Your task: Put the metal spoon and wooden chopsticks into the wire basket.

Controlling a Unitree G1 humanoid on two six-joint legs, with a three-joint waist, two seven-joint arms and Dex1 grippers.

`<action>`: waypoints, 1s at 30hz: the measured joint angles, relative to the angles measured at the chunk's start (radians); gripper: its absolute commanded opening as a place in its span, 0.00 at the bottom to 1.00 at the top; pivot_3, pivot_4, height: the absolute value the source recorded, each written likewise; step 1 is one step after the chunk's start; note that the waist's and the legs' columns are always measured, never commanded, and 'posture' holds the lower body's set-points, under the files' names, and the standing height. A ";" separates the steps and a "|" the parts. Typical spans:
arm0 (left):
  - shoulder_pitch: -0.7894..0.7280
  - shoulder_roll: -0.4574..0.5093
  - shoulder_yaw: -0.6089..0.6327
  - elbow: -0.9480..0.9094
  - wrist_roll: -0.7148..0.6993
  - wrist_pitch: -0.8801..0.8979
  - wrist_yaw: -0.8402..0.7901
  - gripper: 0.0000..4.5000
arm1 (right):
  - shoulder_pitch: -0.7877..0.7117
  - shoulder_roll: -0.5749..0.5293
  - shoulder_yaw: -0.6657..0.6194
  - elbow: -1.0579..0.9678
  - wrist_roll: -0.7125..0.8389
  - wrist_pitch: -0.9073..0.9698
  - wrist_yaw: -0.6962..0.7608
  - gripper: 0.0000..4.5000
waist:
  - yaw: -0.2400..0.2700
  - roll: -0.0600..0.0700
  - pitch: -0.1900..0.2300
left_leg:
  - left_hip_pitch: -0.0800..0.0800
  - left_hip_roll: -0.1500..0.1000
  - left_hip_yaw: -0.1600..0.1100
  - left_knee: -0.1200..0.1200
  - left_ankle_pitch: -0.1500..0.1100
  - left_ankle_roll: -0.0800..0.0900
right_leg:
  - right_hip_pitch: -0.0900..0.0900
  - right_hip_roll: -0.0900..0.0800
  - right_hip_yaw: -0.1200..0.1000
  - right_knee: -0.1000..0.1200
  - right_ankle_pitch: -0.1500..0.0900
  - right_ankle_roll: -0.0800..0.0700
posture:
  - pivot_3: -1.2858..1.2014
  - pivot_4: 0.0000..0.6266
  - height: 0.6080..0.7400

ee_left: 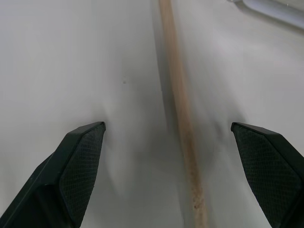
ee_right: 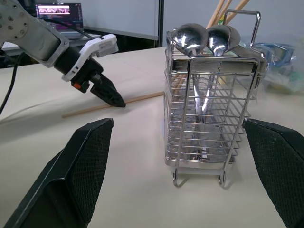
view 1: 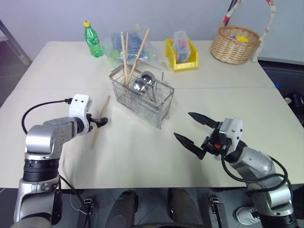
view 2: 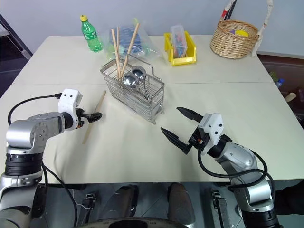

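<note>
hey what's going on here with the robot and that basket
A two-armed robot is loading cutlery into a silver wire-grid basket on a pale table. Two shiny metal spoons and three light-tan wooden chopsticks already stand in it. One more wooden chopstick lies flat on the table beside the basket, and the left gripper hangs open right over it, straddling it. The right gripper waits open on the basket's other side, holding nothing.

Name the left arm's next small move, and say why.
Probably lower the open left gripper a little further and close on the wooden chopstick lying on the table. The stick runs between its fingers in the wrist view, and it looks like the only piece not yet in the wire basket.
</note>
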State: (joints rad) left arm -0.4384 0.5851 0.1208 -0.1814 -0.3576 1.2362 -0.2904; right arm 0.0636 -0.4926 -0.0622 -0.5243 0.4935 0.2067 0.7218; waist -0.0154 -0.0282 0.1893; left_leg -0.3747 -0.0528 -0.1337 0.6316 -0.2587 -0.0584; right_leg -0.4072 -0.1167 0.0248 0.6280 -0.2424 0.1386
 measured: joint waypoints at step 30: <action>0.033 -0.049 0.081 -0.052 0.063 0.082 0.099 0.59 | 0.021 -0.026 -0.025 -0.012 0.040 0.006 0.000 1.00 | -0.001 0.004 -0.003 | 0.002 0.000 0.000 0.000 0.000 0.000 | 0.001 0.000 0.000 0.000 0.000 0.000 | 0.52 0.24 1.00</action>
State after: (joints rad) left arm -0.4059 0.5363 0.2014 -0.2337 -0.2947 1.3185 -0.1913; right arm 0.0846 -0.5187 -0.0875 -0.5365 0.5340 0.2123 0.7221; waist -0.0167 -0.0238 0.1867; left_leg -0.3732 -0.0528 -0.1334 0.6317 -0.2587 -0.0583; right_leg -0.4060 -0.1167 0.0248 0.6282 -0.2424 0.1385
